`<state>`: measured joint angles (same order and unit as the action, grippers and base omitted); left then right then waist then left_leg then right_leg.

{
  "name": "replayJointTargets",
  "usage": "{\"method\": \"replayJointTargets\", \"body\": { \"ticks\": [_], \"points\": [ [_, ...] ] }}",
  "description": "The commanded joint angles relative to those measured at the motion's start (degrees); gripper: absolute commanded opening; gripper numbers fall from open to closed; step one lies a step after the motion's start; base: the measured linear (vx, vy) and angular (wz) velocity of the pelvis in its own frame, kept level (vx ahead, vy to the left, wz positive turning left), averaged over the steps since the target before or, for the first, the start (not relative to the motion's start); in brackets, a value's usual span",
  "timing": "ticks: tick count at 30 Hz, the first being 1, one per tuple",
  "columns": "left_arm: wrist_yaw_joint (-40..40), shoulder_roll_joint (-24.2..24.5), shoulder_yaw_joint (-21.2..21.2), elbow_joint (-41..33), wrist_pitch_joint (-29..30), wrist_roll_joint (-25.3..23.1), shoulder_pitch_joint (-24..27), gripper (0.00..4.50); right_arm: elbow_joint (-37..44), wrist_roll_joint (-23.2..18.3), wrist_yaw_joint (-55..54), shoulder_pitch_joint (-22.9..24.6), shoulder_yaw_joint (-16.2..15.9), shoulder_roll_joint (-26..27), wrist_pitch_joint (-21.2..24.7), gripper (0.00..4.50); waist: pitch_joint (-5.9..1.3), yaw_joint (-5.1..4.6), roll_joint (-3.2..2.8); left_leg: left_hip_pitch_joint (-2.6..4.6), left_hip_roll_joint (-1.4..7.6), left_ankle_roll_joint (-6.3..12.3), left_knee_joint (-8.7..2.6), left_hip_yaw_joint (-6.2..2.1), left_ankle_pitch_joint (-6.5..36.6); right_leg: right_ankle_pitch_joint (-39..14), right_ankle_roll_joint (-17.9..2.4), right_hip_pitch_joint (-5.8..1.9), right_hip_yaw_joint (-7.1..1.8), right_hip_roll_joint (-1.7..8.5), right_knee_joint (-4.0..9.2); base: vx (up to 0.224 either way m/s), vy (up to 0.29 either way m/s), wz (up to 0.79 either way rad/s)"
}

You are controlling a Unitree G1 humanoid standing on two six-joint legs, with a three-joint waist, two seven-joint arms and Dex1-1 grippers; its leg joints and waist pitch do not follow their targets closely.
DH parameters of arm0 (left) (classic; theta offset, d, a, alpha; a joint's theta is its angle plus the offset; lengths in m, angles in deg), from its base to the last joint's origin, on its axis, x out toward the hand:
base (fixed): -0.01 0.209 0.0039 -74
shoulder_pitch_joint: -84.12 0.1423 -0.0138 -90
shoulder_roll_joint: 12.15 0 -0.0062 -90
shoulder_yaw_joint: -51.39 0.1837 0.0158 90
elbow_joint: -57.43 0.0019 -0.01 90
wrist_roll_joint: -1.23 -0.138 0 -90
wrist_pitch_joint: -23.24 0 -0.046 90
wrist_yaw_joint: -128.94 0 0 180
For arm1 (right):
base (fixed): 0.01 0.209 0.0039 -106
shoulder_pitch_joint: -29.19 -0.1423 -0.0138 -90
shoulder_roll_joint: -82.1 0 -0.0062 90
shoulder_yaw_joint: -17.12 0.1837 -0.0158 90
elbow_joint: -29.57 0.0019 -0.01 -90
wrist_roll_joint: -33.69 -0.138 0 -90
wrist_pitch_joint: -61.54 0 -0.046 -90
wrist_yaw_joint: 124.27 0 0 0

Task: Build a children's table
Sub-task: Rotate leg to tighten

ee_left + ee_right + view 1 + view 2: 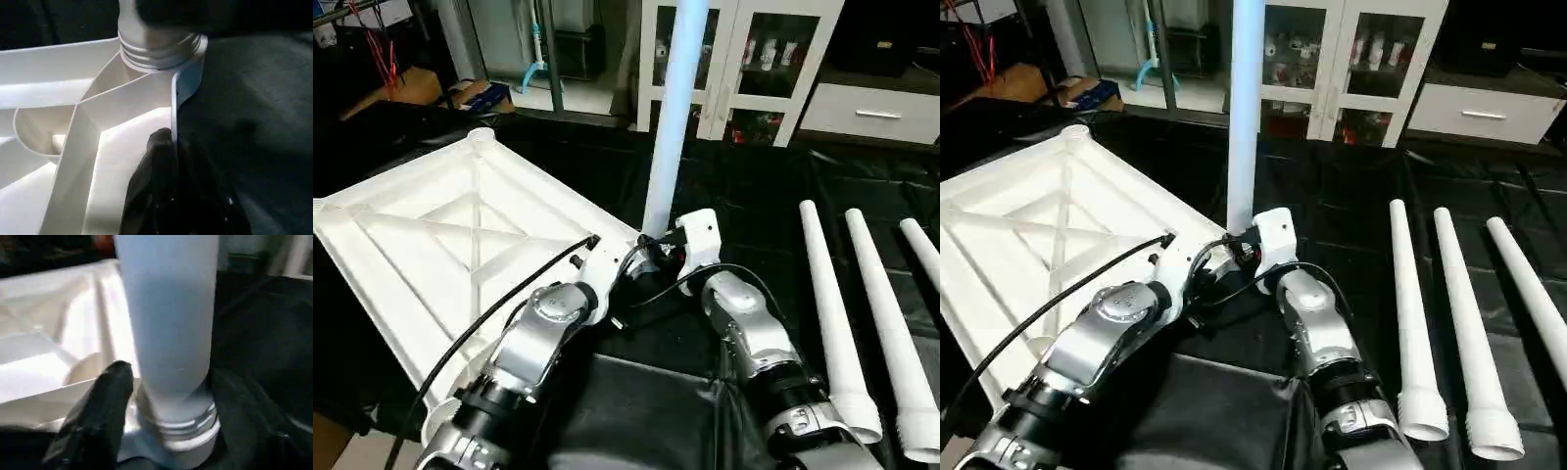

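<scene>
The white table top [431, 245] lies upside down on black cloth, its X ribs facing up. One white leg [671, 117] stands upright in the corner socket [161, 54] nearest the middle of the scene. My left gripper [166, 147] is shut on the top's thin rim just beside that socket. My right gripper [166, 396] straddles the leg's base [171, 357], opening, with a black finger [105, 401] on each side just above the threaded collar. Three more legs [832, 313] lie side by side on the cloth to the right.
A white glass-door cabinet [744, 69] and a white drawer unit [876, 108] stand behind the work area. Cardboard and clutter [421, 88] sit at the back left. Black cloth [744, 186] covers the surface between the top and the loose legs.
</scene>
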<state>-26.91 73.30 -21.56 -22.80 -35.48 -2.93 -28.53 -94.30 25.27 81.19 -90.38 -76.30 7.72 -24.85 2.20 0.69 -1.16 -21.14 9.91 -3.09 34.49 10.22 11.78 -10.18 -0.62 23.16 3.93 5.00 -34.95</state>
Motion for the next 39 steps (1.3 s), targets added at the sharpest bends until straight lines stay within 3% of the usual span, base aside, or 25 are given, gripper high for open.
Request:
{"method": "replayJointTargets", "body": {
  "ticks": [1,3,5,8,16,19,24,32,39],
  "points": [
    [2.01,1.47,-0.18,-2.21,-2.79,0.37,1.43,0.00,2.36,-1.39,3.72,-0.40,-0.48,-1.07,0.18,2.99,-3.11,0.35,0.59,-0.18,2.88,3.54,-4.41,-1.22,11.16,-14.53,-10.53,-2.86,-2.53,3.38,4.61,0.000,0.000,0.00],
    [3.85,2.66,0.51,-3.76,-2.51,0.68,2.38,0.00,2.99,-1.54,6.20,-0.39,-0.67,-2.81,0.62,3.06,-3.14,0.36,0.41,0.11,3.04,3.67,-4.24,-1.05,10.23,-12.67,-11.72,-2.57,-2.66,3.33,4.41,0.000,0.000,0.00],
    [6.59,4.05,1.37,-6.36,-2.36,1.61,3.91,0.00,3.15,-0.97,10.17,-0.55,-1.08,-5.74,1.53,3.38,-3.23,0.50,0.48,-0.02,3.11,4.31,-4.19,-1.09,8.40,-9.72,-12.66,-2.81,-2.59,3.26,3.96,0.000,0.000,0.00],
    [8.88,4.90,2.02,-8.59,-2.59,2.70,5.04,0.00,3.10,-0.65,12.86,-0.42,-1.52,-7.54,1.48,3.48,-3.19,0.76,0.46,0.07,3.02,5.23,-3.96,-0.80,7.16,-7.57,-13.87,-2.69,-2.64,3.14,3.76,0.000,0.000,0.00],
    [18.78,10.71,3.74,-15.07,-6.19,6.17,9.77,0.00,7.05,-3.64,26.07,3.11,-3.46,-14.02,2.20,3.48,-3.11,1.79,0.20,0.37,3.23,5.38,-4.08,-0.78,8.19,-7.06,-14.04,-2.73,-2.70,3.07,3.65,0.000,0.000,0.00],
    [20.38,11.67,3.85,-16.21,-5.96,6.86,10.33,0.00,7.90,-4.08,28.75,4.01,-3.99,-14.77,2.04,3.48,-3.00,1.94,0.14,0.48,3.20,4.69,-4.21,-0.74,9.84,-9.12,-13.80,-2.66,-2.68,3.08,3.86,0.000,0.000,0.00],
    [21.40,13.15,3.53,-17.27,-5.76,7.53,11.21,0.00,8.46,-4.36,31.30,4.96,-4.79,-15.04,1.71,2.96,-2.94,1.88,0.10,0.47,3.19,3.31,-4.42,-0.86,11.46,-11.17,-13.30,-2.63,-2.79,3.14,4.04,0.000,0.000,0.00],
    [22.11,13.76,2.90,-17.74,-5.75,7.39,11.97,0.00,8.42,-4.87,31.93,4.75,-4.18,-14.72,2.52,2.27,-3.03,1.64,0.18,0.35,3.17,3.86,-4.31,-0.88,9.74,-9.45,-13.62,-2.74,-2.72,3.11,3.84,0.000,0.000,0.00],
    [21.99,14.14,2.97,-17.89,-5.48,7.78,12.13,0.00,8.64,-5.14,31.50,4.93,-4.25,-14.64,3.14,2.07,-3.02,1.57,0.16,0.43,3.14,3.64,-4.29,-0.86,10.19,-10.22,-13.47,-2.70,-2.74,3.11,3.92,0.000,0.000,0.00]
  ]
}}
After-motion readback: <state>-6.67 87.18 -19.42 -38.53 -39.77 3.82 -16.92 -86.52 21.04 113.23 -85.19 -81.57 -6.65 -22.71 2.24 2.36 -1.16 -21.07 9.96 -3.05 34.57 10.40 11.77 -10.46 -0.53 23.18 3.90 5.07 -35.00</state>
